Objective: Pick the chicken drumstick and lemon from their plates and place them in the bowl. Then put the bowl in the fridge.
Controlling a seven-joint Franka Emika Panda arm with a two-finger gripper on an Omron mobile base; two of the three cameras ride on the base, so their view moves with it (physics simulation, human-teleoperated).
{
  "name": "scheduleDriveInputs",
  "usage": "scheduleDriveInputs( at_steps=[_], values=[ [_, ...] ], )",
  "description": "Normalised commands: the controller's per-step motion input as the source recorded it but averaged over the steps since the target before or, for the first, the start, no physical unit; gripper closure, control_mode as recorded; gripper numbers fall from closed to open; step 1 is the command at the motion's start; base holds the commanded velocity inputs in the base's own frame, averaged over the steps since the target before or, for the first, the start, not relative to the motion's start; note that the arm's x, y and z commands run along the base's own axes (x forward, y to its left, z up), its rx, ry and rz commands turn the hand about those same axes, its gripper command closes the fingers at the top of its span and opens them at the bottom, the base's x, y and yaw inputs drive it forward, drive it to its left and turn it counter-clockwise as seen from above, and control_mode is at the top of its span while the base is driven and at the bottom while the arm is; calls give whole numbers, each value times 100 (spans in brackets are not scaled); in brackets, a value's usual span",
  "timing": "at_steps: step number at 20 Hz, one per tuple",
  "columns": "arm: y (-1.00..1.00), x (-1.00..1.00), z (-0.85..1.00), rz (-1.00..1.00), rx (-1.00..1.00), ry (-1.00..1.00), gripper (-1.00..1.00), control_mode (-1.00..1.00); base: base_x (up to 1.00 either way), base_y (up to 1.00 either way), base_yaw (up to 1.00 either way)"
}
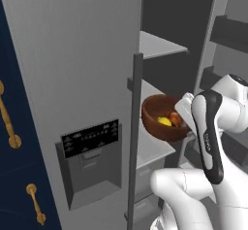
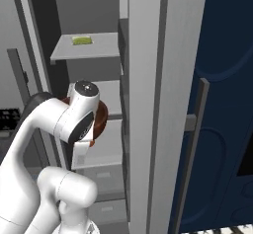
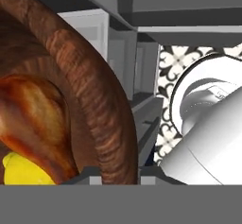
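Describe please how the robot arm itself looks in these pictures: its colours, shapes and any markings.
The arm has glossy white, rounded, tubular links with bulbous joints. A black band runs along one link in the left base view, bearing faint small lettering too small to read. The right base view shows a round grey joint cap and a dark joint face. No cables show.

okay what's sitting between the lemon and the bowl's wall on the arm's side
In the left base view the chicken drumstick lies there, against the lemon inside the bowl, on the side toward the arm.

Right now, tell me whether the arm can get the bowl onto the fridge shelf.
Probably yes: the tool grips the bowl at its rim, already just above the grey shelf, and the open door leaves the way free.
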Motion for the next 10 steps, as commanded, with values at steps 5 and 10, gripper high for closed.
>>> scheduleDriveInputs(
  at_steps=[5,10],
  values=[
    [3,62,-7,0,0,-9,100,-100,0,0,0],
    [12,98,-23,2,-2,-20,100,-100,0,0,0]
  ],
)
